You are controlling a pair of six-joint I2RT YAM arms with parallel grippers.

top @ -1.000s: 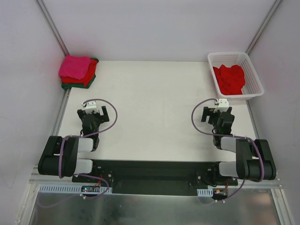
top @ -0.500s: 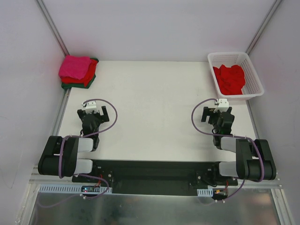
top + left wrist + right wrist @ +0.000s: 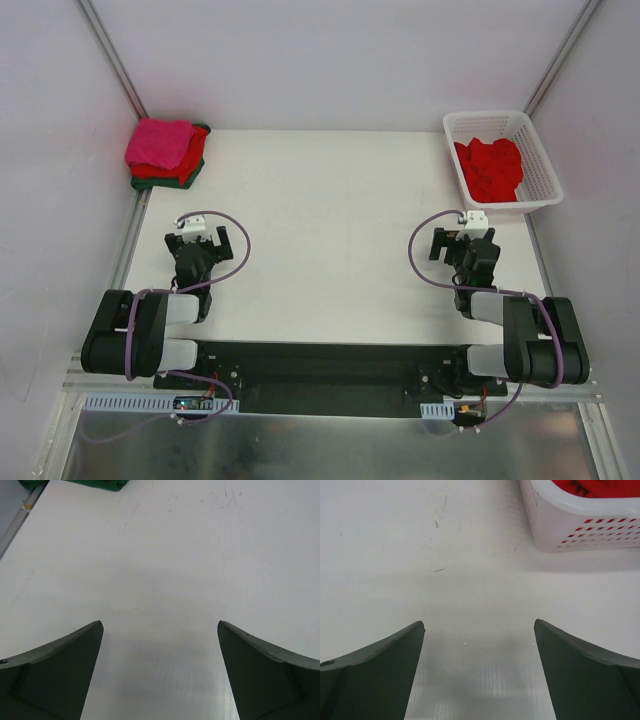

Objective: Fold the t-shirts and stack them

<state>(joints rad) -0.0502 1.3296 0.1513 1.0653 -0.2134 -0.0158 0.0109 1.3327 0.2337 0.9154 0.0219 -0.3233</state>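
A stack of folded t-shirts sits at the table's far left corner: a hot pink one point(image 3: 160, 142) on top, a red one point(image 3: 165, 172) under it, a dark green one point(image 3: 193, 176) at the bottom; the green edge shows in the left wrist view point(image 3: 100, 484). A crumpled bright red t-shirt point(image 3: 490, 168) lies in the white basket point(image 3: 540, 160), also seen in the right wrist view point(image 3: 600, 487). My left gripper point(image 3: 198, 240) is open and empty over bare table point(image 3: 160, 625). My right gripper point(image 3: 461, 240) is open and empty, just short of the basket point(image 3: 580, 525).
The white table point(image 3: 330, 220) has grey walls behind and to the sides, with metal rails along its left and right edges. The basket stands at the far right corner. Purple cables loop off both wrists.
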